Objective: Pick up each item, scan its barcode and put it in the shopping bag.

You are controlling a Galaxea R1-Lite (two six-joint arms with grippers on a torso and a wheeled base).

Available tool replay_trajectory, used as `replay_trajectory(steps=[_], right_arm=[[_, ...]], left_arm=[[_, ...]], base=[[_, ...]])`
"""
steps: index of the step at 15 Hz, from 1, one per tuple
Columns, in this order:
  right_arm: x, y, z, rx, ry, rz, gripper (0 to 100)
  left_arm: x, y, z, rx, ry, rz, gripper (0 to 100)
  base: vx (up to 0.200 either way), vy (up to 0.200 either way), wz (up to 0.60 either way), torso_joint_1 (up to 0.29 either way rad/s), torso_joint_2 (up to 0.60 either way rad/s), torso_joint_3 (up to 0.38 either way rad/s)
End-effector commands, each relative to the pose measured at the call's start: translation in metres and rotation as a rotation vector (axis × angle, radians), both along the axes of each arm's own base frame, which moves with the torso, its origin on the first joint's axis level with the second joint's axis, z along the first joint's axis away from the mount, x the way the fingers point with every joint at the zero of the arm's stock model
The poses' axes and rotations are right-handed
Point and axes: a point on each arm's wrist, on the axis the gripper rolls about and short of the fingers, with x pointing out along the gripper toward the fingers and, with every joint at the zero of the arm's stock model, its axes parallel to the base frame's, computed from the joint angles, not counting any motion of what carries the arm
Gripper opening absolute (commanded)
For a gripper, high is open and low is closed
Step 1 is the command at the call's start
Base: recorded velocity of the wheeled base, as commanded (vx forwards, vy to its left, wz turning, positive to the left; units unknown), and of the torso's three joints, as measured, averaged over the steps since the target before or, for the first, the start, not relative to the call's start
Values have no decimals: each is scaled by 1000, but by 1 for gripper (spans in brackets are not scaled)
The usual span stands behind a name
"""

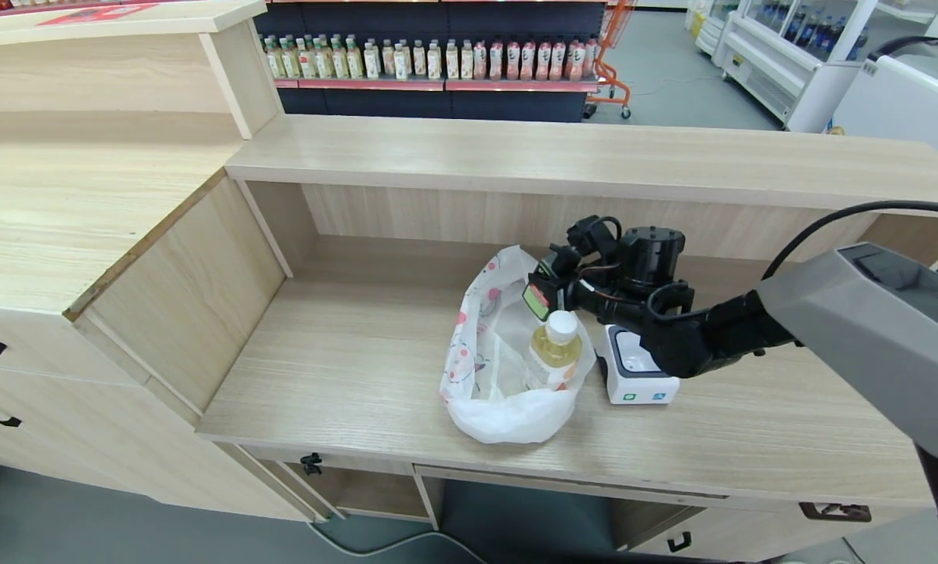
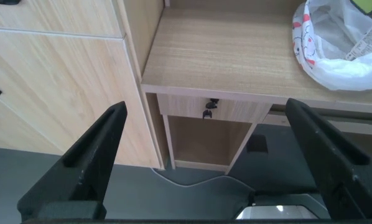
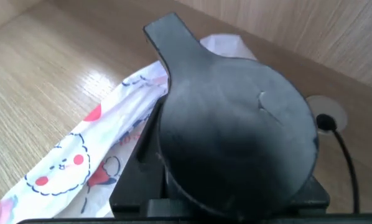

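Red-printed white plastic shopping bag (image 1: 469,356) holds a white-capped bottle of yellow liquid (image 1: 556,340) just below the right pincer (image 1: 545,296), grip unclear; left pincer (image 2: 206,107) spread.

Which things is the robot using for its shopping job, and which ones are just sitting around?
For the job:
shopping bag
white-capped bottle in the bag
white scanner box beside the bag

Just sitting around:
shelf of drink bottles
white fridges
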Motion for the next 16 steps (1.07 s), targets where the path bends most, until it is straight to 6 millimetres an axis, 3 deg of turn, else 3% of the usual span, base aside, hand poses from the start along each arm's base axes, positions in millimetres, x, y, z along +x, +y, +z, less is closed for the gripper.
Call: replay_trajectory(steps=[1,4,9,16], right_arm=[[5,2,-18,-9,28,14,0],[16,0,-38,0,0,22,0],[33,-6,-47,2,7,26,0],[40,-14,-63,-2,32,58,0]], left_arm=[[0,0,0,0,-1,0,100],[0,0,0,0,1,2,100],[0,0,0,0,1,0,100],[0,0,0,0,-1,2,100]], base=[[0,0,0,0,0,0],[0,0,0,0,0,0],[0,0,0,0,0,0],[0,0,0,0,0,0]])
